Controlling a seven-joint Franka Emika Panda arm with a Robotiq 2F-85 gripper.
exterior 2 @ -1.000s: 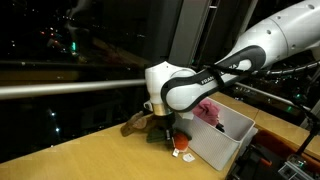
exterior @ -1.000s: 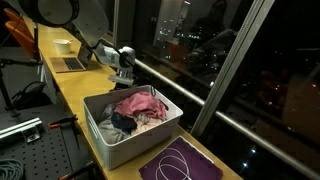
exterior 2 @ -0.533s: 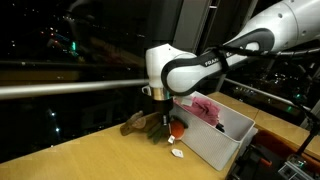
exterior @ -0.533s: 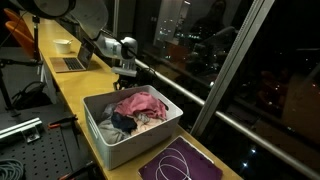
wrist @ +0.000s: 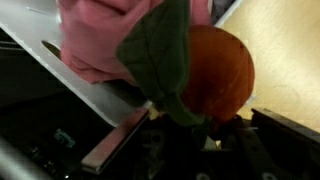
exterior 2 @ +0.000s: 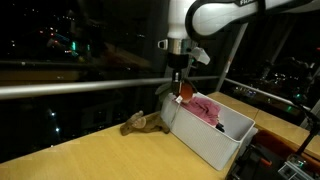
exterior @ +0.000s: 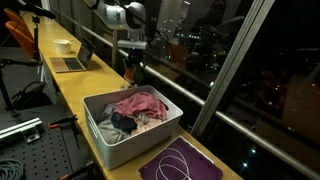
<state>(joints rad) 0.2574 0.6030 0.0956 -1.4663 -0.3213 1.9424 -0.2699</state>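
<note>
Checking all views, found the gripper [exterior 2: 178, 84] clenched on an orange ball-like item [wrist: 215, 70] with a green cloth leaf [wrist: 160, 55], hung well above the bench [exterior 2: 90, 155] at the rim of the white bin [exterior 2: 205, 145] of pink clothes [wrist: 95, 40]; over or just beside that rim, could not tell. Judged light and soft, apt to squash or slip if pinched by the leaf alone; best held across the orange body. Noted a brown plush animal on the bench below.
</note>
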